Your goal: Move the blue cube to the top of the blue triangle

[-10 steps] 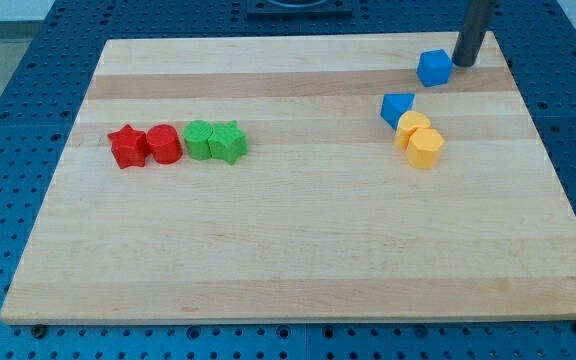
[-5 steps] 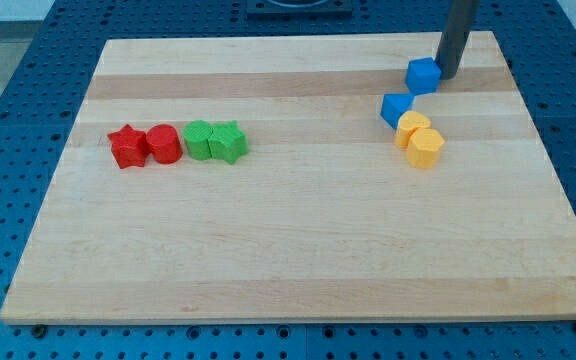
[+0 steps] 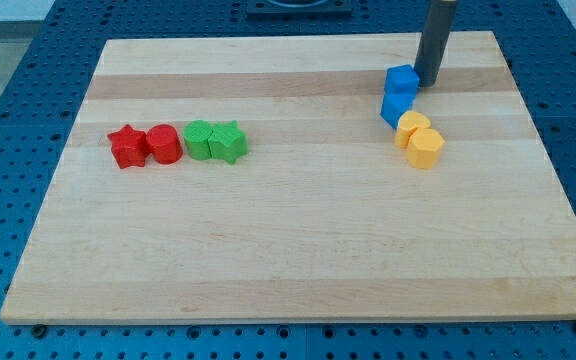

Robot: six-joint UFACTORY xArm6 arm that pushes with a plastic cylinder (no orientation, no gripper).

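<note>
The blue cube (image 3: 402, 79) sits near the board's top right, touching the upper edge of the blue triangle (image 3: 395, 108) just below it. My tip (image 3: 427, 83) stands right against the cube's right side. Two yellow blocks, one (image 3: 412, 126) above the other (image 3: 426, 148), lie touching the triangle's lower right.
A red star (image 3: 126, 146) and a red cylinder (image 3: 163, 144) sit side by side at the left. A green block (image 3: 199, 140) and a green star (image 3: 228, 141) sit right of them. The wooden board (image 3: 298, 260) rests on a blue perforated table.
My tip moved left and slightly down, pushing the blue cube left and down until it met the top of the blue triangle. The other blocks stayed put.
</note>
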